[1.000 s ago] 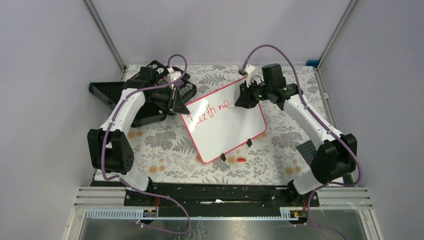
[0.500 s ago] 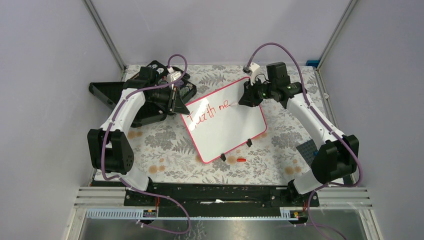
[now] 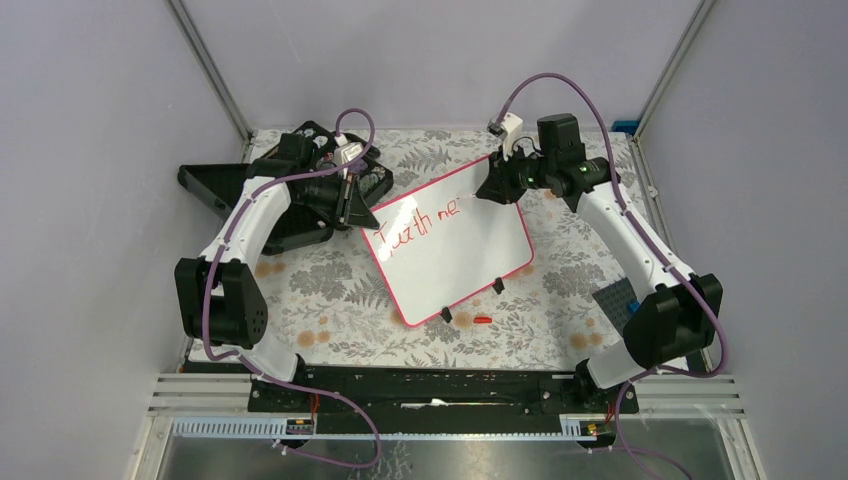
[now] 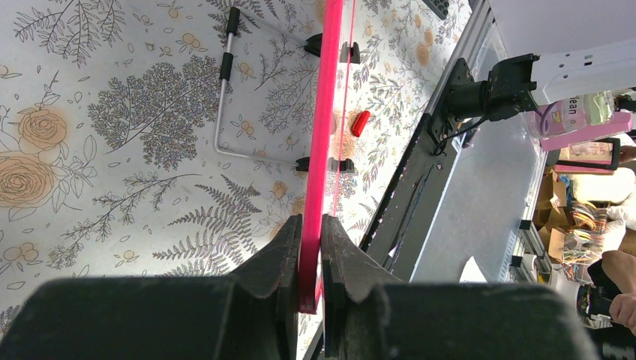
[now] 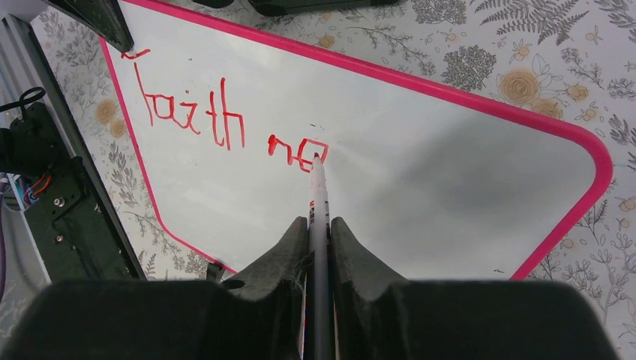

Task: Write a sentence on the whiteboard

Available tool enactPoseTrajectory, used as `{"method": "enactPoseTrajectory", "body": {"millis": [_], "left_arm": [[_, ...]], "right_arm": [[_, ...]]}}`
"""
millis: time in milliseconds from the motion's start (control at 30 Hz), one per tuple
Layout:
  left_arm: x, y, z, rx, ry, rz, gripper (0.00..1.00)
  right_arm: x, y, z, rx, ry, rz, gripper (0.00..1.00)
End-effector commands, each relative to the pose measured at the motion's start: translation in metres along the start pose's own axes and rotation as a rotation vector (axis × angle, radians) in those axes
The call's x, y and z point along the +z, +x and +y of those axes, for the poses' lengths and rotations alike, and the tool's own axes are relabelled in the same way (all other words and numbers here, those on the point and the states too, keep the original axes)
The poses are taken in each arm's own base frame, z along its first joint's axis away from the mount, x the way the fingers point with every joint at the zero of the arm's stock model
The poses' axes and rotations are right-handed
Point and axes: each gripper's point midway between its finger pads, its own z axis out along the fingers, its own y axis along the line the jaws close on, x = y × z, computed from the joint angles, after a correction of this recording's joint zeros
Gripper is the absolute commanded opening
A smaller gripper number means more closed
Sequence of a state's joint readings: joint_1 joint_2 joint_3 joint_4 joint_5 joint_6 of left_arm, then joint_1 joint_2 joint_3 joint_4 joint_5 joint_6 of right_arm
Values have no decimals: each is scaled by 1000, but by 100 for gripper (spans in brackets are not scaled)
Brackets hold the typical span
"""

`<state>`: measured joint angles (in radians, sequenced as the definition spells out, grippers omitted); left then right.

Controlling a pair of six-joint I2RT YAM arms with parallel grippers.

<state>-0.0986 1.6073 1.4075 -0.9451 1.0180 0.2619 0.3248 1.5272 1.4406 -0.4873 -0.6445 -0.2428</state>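
The whiteboard [image 3: 460, 245] lies tilted on the floral table, pink-rimmed, with red letters [image 5: 187, 112] along its upper left. My left gripper [image 3: 350, 205] is shut on the board's left corner; in the left wrist view its jaws pinch the pink rim [image 4: 324, 112] edge-on. My right gripper [image 3: 492, 190] is shut on a white marker [image 5: 318, 195] whose red tip sits over the last red letter [image 5: 311, 154]. Two black clip feet [image 3: 447, 315] sit on the board's near edge.
A red marker cap [image 3: 483, 320] lies on the table just below the board. A black compartment case [image 3: 300, 190] sits at the back left under the left arm. A dark grey pad [image 3: 612, 297] lies by the right arm. Metal rails run along the near edge.
My right gripper has moved up a little with the marker. The left arm has not moved.
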Motion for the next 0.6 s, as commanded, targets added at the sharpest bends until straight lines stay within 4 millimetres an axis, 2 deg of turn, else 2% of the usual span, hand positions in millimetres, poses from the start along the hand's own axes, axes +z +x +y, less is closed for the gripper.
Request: {"method": "enactPoseTrajectory", "body": {"millis": [0, 567], "left_arm": [[-1, -14, 9, 90, -50, -16, 0], [-1, -13, 9, 87, -50, -15, 0]], "right_arm": [[-2, -18, -9, -29, 32, -35, 0], [6, 6, -23, -26, 76, 23, 0]]}}
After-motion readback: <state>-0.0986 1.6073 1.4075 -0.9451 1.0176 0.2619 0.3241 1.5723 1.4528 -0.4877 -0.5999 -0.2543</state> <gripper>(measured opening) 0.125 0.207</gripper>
